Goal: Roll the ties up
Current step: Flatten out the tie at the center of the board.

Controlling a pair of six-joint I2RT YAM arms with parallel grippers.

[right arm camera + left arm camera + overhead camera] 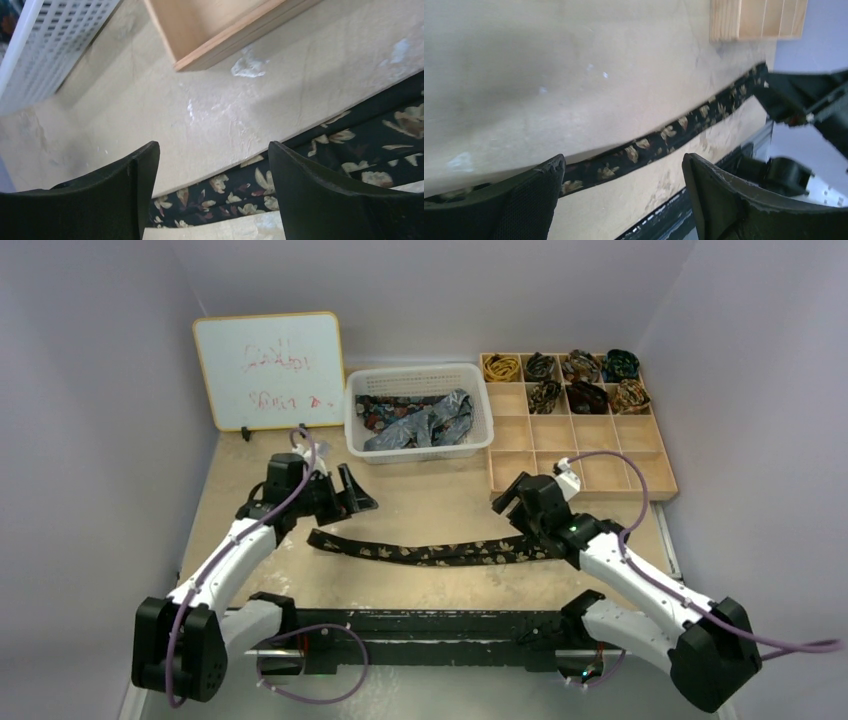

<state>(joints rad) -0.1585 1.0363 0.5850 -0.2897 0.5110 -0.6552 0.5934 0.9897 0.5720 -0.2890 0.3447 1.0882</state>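
in the top view the wider right end of the tie (430, 552) is disappearing under the right hand (505, 502) and its arm, so where the strip is ending is not showing. the left wrist view is blurring toward its right side, and the tie is slipping behind the lower-left finger there. in the right wrist view the tie is being cut off by the frame edge and by the fingers (320, 200). the red writing on the whiteboard (268, 370) is too faint to read.

the white basket (420, 372) at the back is holding loose ties (420, 425), dark patterned and grey-blue, tangled so that counting them is not possible. the wooden tray (545, 430) to its right is carrying rolled ties (581, 366) in seven compartments: four in the back row and three in the next.

the tie is lying stretched out flat across the worktop (430, 505) between the two arms. the left hand (352, 495) is hanging just behind its narrow left end, fingers spread wide and gripping nothing. the right hand is standing wide apart over the tie, gripping nothing; whether its fingertips are touching the cloth is not showing.
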